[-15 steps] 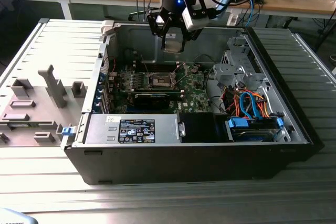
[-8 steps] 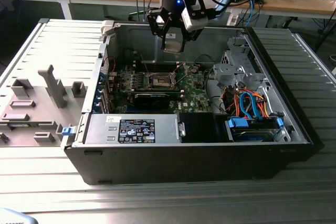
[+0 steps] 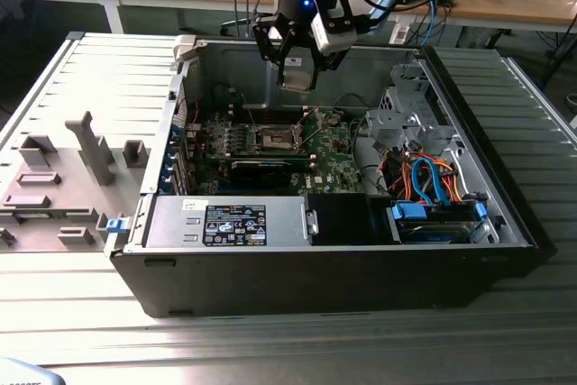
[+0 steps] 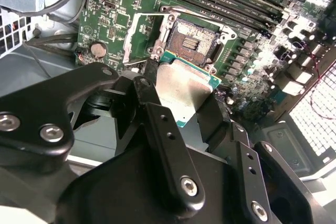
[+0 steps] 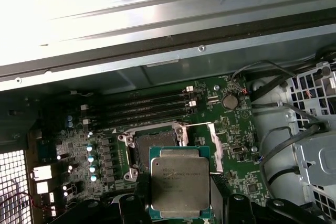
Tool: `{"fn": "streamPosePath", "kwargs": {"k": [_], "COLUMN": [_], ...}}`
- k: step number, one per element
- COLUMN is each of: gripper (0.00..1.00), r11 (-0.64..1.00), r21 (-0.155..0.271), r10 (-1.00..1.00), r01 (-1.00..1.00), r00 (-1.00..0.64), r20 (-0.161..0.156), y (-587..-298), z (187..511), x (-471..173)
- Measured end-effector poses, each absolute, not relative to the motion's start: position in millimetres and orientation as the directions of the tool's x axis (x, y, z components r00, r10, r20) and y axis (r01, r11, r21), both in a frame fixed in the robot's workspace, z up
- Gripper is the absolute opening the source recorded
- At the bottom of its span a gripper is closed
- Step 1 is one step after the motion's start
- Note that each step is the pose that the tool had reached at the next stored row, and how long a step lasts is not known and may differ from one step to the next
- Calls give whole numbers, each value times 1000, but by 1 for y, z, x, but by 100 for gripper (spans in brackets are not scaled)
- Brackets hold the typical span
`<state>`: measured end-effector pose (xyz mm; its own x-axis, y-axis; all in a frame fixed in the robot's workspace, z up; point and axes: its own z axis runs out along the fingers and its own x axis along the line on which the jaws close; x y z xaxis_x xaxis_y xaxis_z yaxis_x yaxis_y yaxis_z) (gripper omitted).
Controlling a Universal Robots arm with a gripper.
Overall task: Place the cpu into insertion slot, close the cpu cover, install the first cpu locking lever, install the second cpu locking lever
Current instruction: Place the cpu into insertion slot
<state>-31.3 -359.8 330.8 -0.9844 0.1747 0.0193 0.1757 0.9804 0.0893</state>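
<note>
gripper (image 3: 297, 68): It is black and hangs over the open computer case, near 12 o'clock in the exterior view. It is squeezed in on the chip, with one finger on each of two opposite sides. Only the chip is between the fingers (image 4: 148, 95).
cpu (image 5: 180, 181): It is a small flat square with a dull silver top and a thin green edge. The gripper holds it up in the air with its flat top showing in both wrist views. It is not in its place on the board.
insertion slot (image 5: 156, 145): It is a small black square with a metal rim and a dark middle. Nothing is in it. In the exterior view it is at 6 o'clock from the gripper, down on the board and well apart from the chip.
cpu cover (image 5: 216, 148): It is a thin silver frame. It is swung open and stands up just beside the slot.
motherboard (image 3: 335, 158): It is green and lies flat on the floor of the case.
computer case (image 3: 270, 281): It is a black and grey box lying on its side with the top off.
wires (image 3: 431, 178): They are blue and orange, at 3 o'clock from the slot in the exterior view.
grey panel (image 3: 99, 78): It lies flat at 9 o'clock from the case in the exterior view.
round battery (image 5: 229, 101): It is a small silver coin on the board, near the long black slots (image 5: 147, 109).
</note>
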Motion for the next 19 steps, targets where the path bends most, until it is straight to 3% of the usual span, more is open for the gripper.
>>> {"fn": "streamPosePath", "kwargs": {"k": [19], "gripper": [55], "r11": [974], "r21": [89], "r10": [208], "r01": [209], "r00": [-978], "r20": [19], "y": [-360], "z": [331], "x": [-31]}}
